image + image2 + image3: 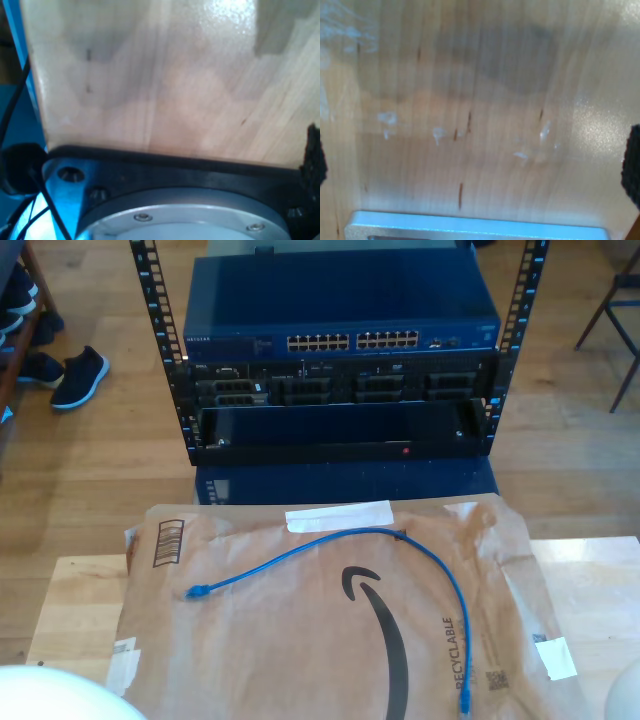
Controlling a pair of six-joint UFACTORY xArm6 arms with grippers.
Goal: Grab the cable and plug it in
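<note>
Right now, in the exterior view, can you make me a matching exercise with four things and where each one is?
Things:
1. thin bright-blue cable
2. blue network switch with rows of ports
3. dark shoes
4. brown paper packaging sheet

Places:
A. on the wooden floor, at the exterior view's left
B. spread over the wooden table
C. lying curved on the brown paper
D. mounted at the top of the black rack

Pairs: 1-C, 2-D, 3-A, 4-B
</note>
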